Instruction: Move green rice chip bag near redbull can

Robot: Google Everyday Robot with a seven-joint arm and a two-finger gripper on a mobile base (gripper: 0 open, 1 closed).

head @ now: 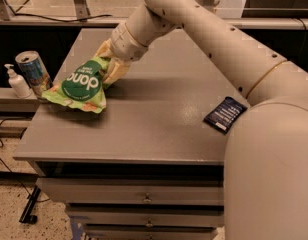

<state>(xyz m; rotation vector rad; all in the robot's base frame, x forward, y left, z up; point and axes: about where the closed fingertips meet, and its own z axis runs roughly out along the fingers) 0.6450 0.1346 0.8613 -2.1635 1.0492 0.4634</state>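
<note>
The green rice chip bag [80, 86] is a crinkly light-green pouch with a dark green circle and white lettering. It lies at the left edge of the grey table, its left tip close to the redbull can [35, 73]. The can is slim, blue and silver, and stands upright at the table's left edge. My gripper [111, 64] is shut on the bag's upper right end and holds it just over the tabletop. The cream arm reaches in from the upper right.
A small white pump bottle [16, 82] stands left of the can, off the table's edge. A dark navy packet [224, 114] lies at the right of the grey table [144, 129]. Drawers sit below the tabletop's front edge.
</note>
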